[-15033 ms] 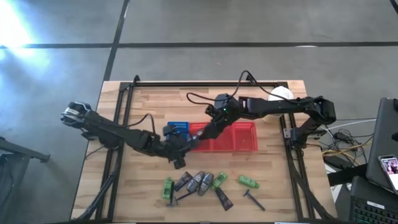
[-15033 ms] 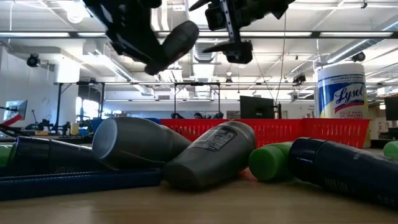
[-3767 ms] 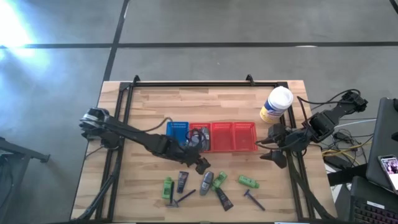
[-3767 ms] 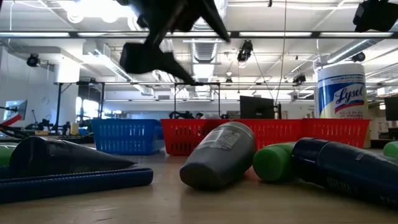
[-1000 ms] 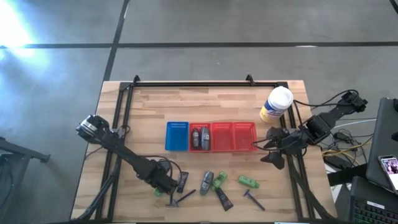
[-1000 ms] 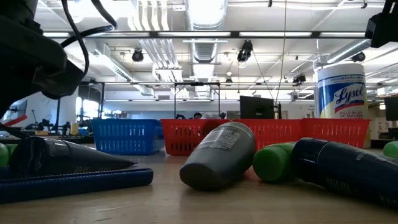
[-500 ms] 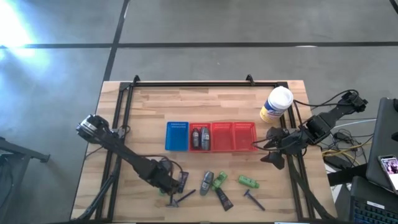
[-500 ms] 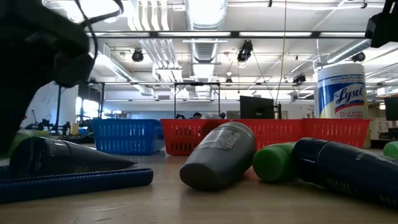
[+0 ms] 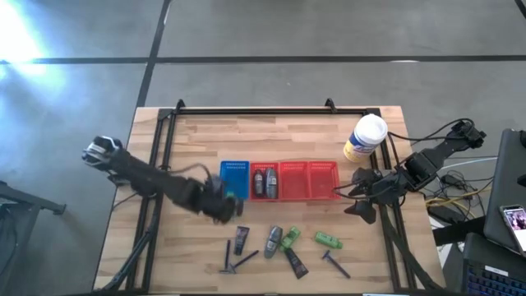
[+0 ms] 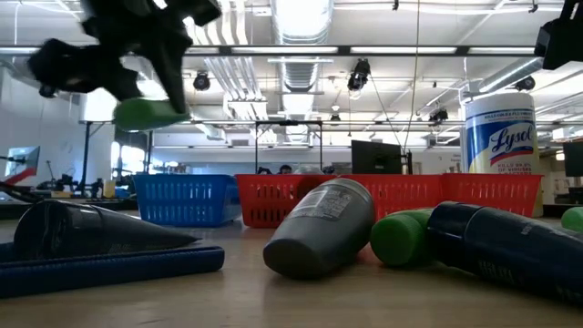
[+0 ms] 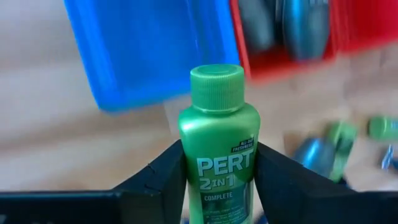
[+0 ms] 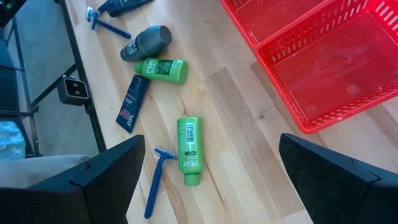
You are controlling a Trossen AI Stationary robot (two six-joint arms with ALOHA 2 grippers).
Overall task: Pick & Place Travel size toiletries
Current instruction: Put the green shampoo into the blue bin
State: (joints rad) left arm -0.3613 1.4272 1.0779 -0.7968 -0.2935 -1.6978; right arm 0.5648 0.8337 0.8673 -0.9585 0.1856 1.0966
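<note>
Left gripper (image 11: 217,171), off the table now, is carrying a small green plastic shampoo bottle (image 11: 218,149) clamped between its fingers toward the blue plastic basket (image 9: 234,179). Right gripper (image 9: 359,197) is waiting open at the table's right edge.

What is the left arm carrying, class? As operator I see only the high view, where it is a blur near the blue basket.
Observer: The left wrist view shows a green Pert bottle, cap forward, clamped between the left gripper's fingers.
Operator: Is it above the table?
Observer: Yes. In the low view it hangs well above the blue basket.
Operator: What is the right gripper doing?
Observer: The right gripper waits open near the table's right edge, facing a green bottle and a blue razor.
</note>
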